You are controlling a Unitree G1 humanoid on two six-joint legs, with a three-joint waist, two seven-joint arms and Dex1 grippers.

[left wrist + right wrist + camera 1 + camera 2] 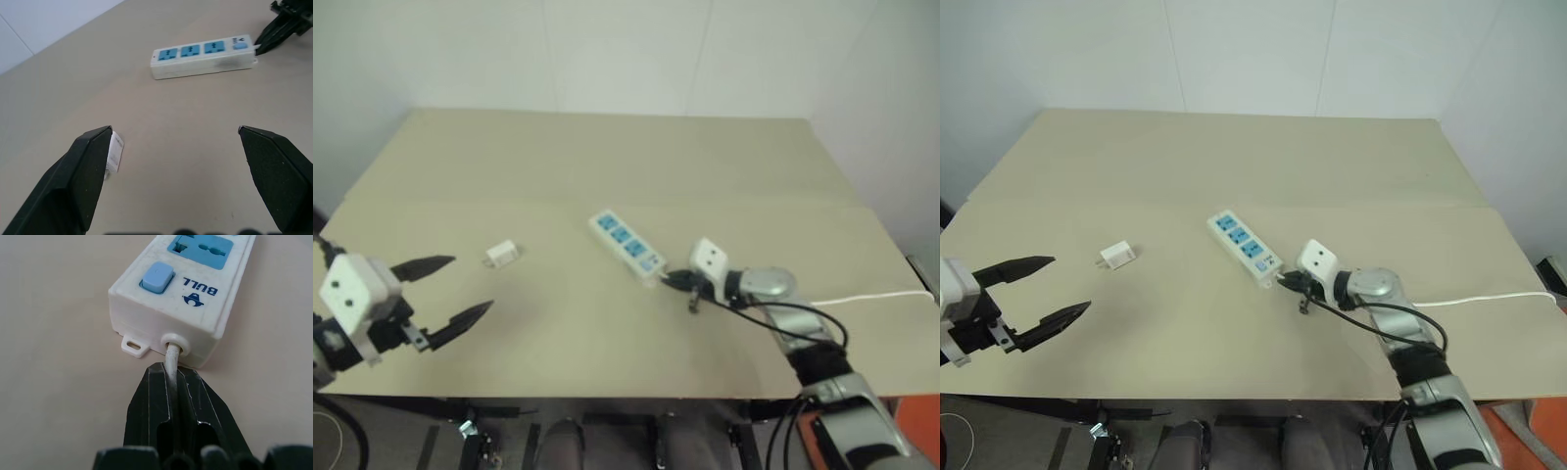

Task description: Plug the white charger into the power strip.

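right fingers [173, 382] (pinching cord [171, 357])

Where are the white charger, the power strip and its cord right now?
white charger [502, 254], left eye view, on its top face.
power strip [628, 246], left eye view, on the middle blue outlet.
cord [171, 361], right wrist view, where it leaves the strip's end, just above the shut right gripper.
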